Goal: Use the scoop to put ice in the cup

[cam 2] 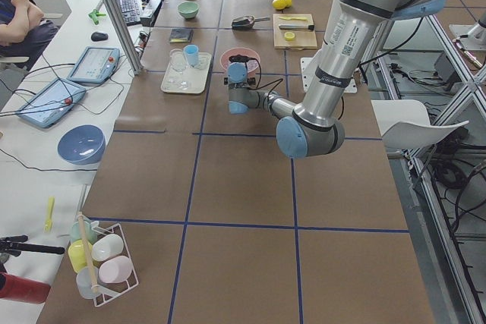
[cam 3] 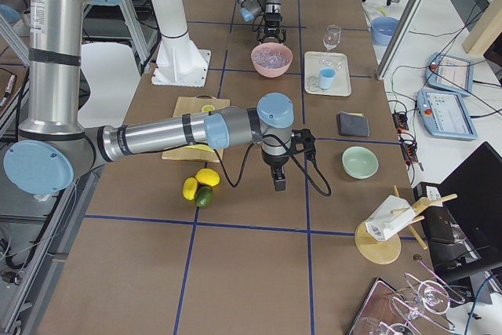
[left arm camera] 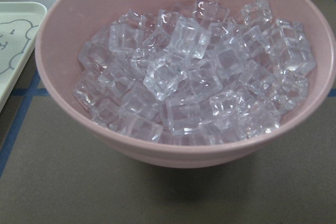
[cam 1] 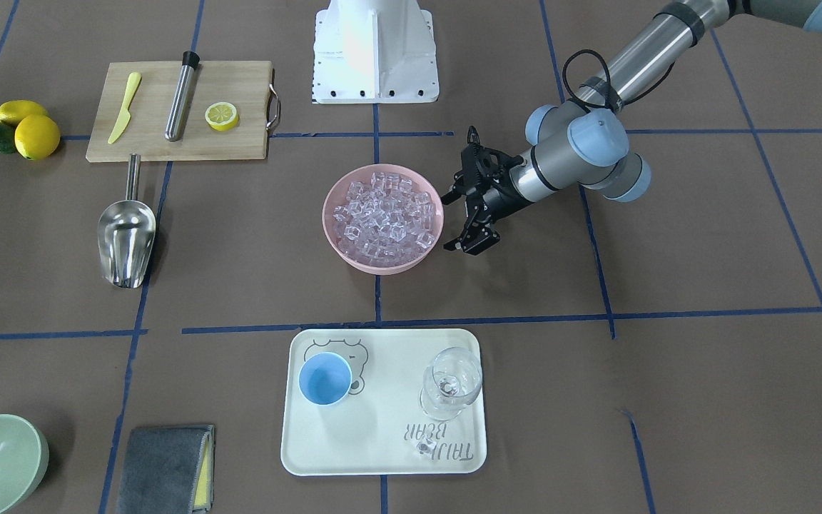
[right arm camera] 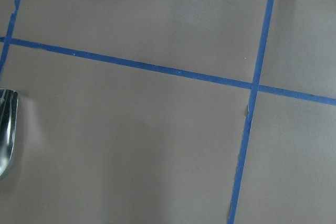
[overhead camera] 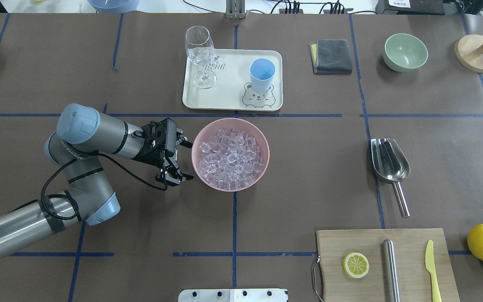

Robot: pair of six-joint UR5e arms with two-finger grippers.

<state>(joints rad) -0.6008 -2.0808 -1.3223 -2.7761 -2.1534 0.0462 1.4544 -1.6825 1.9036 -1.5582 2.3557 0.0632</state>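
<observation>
Though unseen overhead, right arm (cam 3: 157,137) over table

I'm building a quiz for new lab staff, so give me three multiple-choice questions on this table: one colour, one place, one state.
1. What colour is the bowl holding the ice? A green; B pink; C blue.
2. Where does the scoop lie? A on the table near the cutting board; B on the cutting board; C in the bowl.
3. How is the left pincer? A shut on the scoop; B shut on ice; C open, empty.
Answers: B, its rim is pink; A, it rests on bare table; C, its jaws stand apart beside the bowl.
</observation>
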